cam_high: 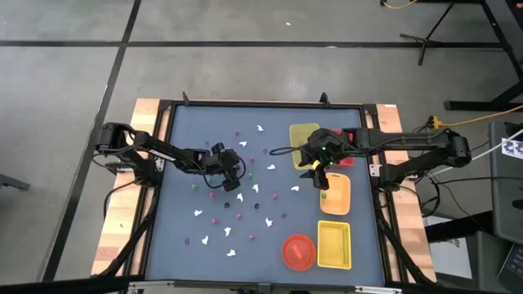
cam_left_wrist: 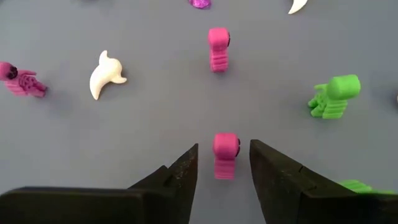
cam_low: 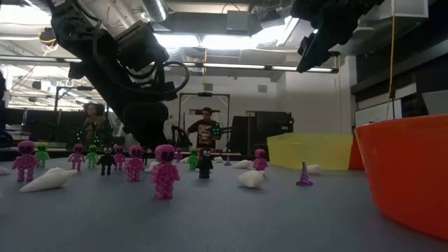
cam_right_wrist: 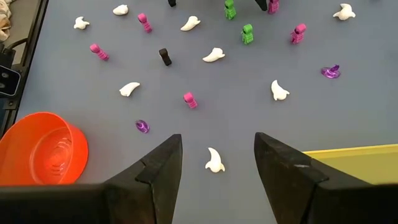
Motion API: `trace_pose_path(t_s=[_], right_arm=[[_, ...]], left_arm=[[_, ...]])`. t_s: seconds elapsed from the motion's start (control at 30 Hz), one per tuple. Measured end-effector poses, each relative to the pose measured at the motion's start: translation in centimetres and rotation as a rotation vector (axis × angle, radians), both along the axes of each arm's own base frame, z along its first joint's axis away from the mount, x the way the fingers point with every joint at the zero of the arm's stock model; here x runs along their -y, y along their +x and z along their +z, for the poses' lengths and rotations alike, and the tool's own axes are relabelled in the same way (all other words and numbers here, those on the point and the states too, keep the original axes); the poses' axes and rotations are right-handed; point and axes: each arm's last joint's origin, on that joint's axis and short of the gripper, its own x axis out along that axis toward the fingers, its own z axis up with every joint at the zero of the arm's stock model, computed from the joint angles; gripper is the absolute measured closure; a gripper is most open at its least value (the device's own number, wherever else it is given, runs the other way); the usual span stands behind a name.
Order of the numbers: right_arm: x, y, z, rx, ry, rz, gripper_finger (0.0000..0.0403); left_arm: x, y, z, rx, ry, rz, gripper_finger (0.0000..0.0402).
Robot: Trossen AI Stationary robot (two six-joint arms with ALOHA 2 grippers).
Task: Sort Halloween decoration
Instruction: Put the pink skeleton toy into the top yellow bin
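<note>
Small Halloween figures stand and lie scattered on the grey table: pink skeletons, green ones, dark ones, purple hats and white ghosts (cam_high: 198, 214). My left gripper (cam_left_wrist: 222, 144) is open and low over the table's middle (cam_high: 229, 175). A pink skeleton figure (cam_left_wrist: 225, 155) stands between its two fingers, with a gap on each side. My right gripper (cam_right_wrist: 217, 137) is open and empty, raised high (cam_low: 329, 28) near the orange tray (cam_high: 335, 196). A white ghost (cam_right_wrist: 214, 160) lies on the table far below it.
A yellow tray (cam_high: 304, 139) and a red tray (cam_high: 349, 158) lie at the far right, and the orange tray lies nearer. A yellow basket (cam_high: 333, 245) and a round red-orange bowl (cam_high: 298, 251) sit at the near right. Two people (cam_low: 205, 129) stand beyond the table.
</note>
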Motion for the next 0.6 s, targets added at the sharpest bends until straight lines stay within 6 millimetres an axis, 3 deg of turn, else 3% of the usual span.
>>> trace_pose_path(t_s=[0.6], right_arm=[[-0.01,0.00,0.00,0.000,0.000,0.000,0.0205]], left_arm=[[0.00,0.00,0.00,0.000,0.000,0.001,0.0370]])
